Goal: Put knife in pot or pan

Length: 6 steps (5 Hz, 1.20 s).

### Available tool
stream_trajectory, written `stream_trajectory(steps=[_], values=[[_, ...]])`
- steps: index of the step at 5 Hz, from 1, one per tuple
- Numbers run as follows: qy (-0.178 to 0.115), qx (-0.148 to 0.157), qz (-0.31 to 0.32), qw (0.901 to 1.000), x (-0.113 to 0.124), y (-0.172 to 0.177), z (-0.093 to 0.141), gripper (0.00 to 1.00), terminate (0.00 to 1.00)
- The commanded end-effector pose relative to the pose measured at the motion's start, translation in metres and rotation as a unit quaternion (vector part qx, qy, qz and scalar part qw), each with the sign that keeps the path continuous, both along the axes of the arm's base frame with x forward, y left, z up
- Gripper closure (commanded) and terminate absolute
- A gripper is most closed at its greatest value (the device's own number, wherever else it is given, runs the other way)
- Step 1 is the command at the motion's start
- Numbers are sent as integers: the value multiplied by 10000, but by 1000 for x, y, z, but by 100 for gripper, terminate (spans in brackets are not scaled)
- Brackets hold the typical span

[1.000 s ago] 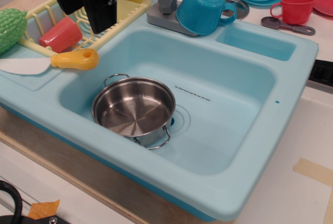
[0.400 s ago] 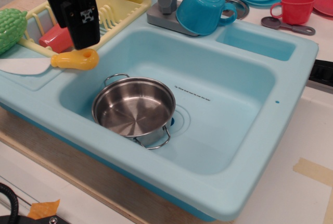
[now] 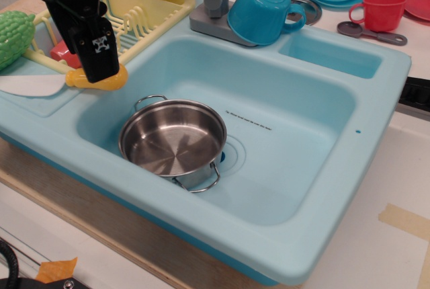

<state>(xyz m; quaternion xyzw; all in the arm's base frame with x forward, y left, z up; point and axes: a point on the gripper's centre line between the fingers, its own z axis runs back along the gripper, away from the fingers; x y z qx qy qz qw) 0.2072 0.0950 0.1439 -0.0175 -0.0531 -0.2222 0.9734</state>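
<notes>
The toy plastic knife with a broad white blade and a round yellow-orange handle (image 3: 33, 85) lies flat on the left ledge of the light blue plastic toy sink (image 3: 376, 101). Its long line runs left to right: the blade points left, toward the edge of the picture, and the handle points right, toward the basin.

The black robot gripper (image 3: 101, 74) hangs right over the handle. Its dark body covers the middle of the handle, so only bits of yellow-orange peek out on each side. I cannot tell if the gripper is touching the handle or just above it. I also cannot tell if its fingers are spread or pressed together, because the black block hides them.

The small shiny round steel pot with two thin wire loop handles (image 3: 173, 141) sits in the basin, below and to the right of the knife, near it. It looks empty, so the knife is not in it yet. My guess is the gripper must grab the handle, then carry it right and down to the pot.

Behind the knife is a pale yellow plastic dish rack (image 3: 151, 10). A bumpy green toy corn cob (image 3: 13, 33) sits at the far left, partly cut off.
</notes>
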Motion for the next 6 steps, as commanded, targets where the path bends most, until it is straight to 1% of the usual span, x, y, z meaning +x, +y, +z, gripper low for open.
stream_trajectory(steps=[1,2,3,5,6], values=[[-92,34,78,9999,2,9,-6,0,0],[-106,52,195,9997,2,11,-11,0,0],[-28,-91,267,9996,2,13,-18,0,0],[-42,-206,356,9991,5,14,-24,0,0],[0,-242,368,9990,9,12,-24,100,0]])
